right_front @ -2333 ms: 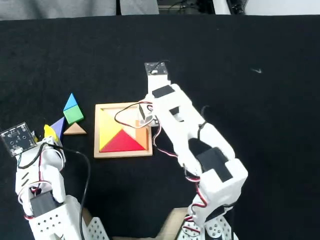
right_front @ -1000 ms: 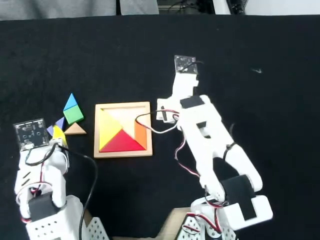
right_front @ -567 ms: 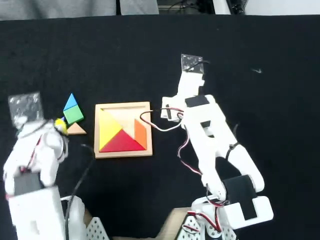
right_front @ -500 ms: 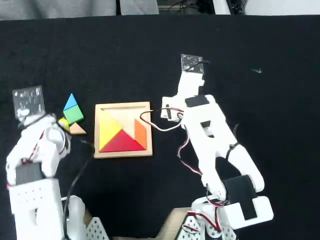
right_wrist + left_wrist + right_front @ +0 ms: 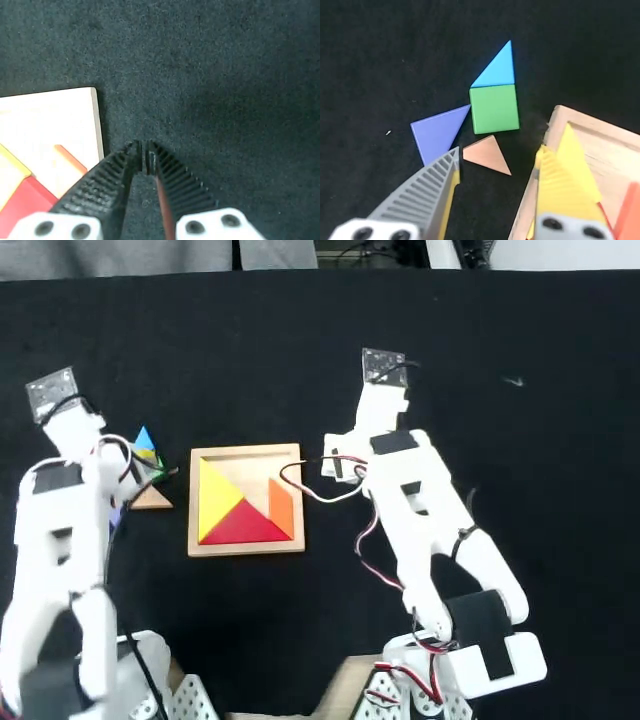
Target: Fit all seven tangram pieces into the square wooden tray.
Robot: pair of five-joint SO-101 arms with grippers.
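The square wooden tray [image 5: 245, 451] lies on the black cloth [image 5: 500, 490] and is partly filled. The yellow triangle [image 5: 218, 502] fills its 9 o'clock side, the red triangle [image 5: 247, 526] its 6 o'clock side, and an orange piece [image 5: 283, 506] sits against the 3 o'clock wall. The 12 o'clock part is bare wood, presumably kept for the smaller shapes.

Those four wait in a cluster at the tray's 9 o'clock. The green square [image 5: 494, 109] has the blue triangle [image 5: 497, 67] edge to edge at its 12 o'clock. The purple triangle [image 5: 437, 134] touches one of its sides. The tan triangle [image 5: 486, 154] lies just beside it at 6 o'clock, nearest the tray.

The left gripper [image 5: 498, 156] hangs above this cluster with its fingers spread wide to either side of the tan triangle. That suggests it is lining up on that piece as the closest and easiest to carry across.

The right gripper [image 5: 145, 150] sits over cloth at the tray's 3 o'clock, fingers pressed together on nothing. It is probably parked there to keep the tray unobstructed.
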